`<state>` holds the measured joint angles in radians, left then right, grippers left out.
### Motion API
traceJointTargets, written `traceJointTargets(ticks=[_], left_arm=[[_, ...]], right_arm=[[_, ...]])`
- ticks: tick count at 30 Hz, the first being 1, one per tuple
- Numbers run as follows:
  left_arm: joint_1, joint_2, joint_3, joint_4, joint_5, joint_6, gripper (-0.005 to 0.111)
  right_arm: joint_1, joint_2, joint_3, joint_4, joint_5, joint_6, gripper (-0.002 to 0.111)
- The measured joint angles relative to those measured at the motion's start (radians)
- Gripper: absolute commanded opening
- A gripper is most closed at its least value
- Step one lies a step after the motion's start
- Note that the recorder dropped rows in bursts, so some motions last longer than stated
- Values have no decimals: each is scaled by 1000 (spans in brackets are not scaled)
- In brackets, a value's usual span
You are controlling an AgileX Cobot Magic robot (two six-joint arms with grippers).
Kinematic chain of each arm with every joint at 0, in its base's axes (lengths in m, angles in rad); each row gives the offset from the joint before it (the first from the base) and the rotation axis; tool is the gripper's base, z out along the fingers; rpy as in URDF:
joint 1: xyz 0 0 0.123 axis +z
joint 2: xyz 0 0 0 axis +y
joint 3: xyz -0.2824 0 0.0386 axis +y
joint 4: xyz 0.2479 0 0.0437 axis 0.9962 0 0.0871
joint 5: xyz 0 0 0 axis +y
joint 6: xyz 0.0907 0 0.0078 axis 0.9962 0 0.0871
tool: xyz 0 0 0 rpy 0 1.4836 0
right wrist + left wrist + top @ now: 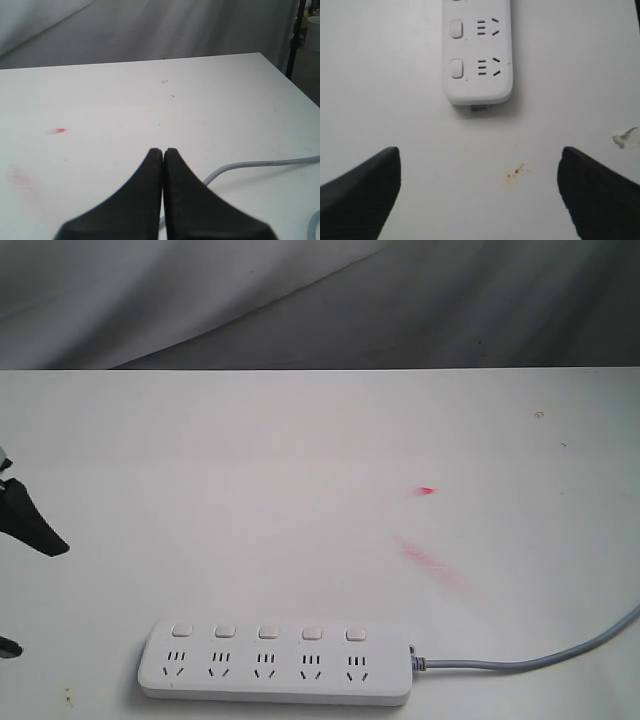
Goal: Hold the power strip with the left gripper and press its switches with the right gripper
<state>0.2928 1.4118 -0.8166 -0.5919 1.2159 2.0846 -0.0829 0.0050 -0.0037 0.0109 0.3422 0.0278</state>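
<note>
White plastic on a white table point(300, 440); nothing of the task is done yet, going by how things lie. At the table's left edge, the left gripper point(480, 150) hangs released, its two black wedge fingers point(35, 525) spread wide with bare tabletop between them. It is aimed at the closed end of the power strip point(275, 660) but stands apart from it, no contact. A small brownish stain point(515, 172) sits on the table between the fingers and that end. The strip lies flat along the near edge in the exterior view, starting toward the near left corner and ending just past the middle, sockets up. The five switches point(268, 632) run in a row on its far side; whether any is pressed I cannot tell. A grey cord point(540, 658) leaves the strip's right end and curves off toward the right edge. Two red marks point(435, 565) stain the table beyond the strip, right of middle. The right gripper point(163, 152) does not show in the exterior view. Its own camera shows the fingers clenched together on nothing, above the cord and well away from the switches. Left to do, by my judgement: close the left fingers across the strip's end, bring the right tip over, then press all five switches.
</note>
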Motion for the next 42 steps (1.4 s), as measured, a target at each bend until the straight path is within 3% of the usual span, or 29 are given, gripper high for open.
traceJointTargets(ticks=[13,28,42], left_arm=[[-37,146,0,-65,-21,3,83],[-238,299,0,-71,-194,3,83],[-246,371,0,-163,-254,3,83]], right_arm=[[0,0,0,0,0,0,0],[0,0,0,0,0,0,0],[0,0,0,0,0,0,0]])
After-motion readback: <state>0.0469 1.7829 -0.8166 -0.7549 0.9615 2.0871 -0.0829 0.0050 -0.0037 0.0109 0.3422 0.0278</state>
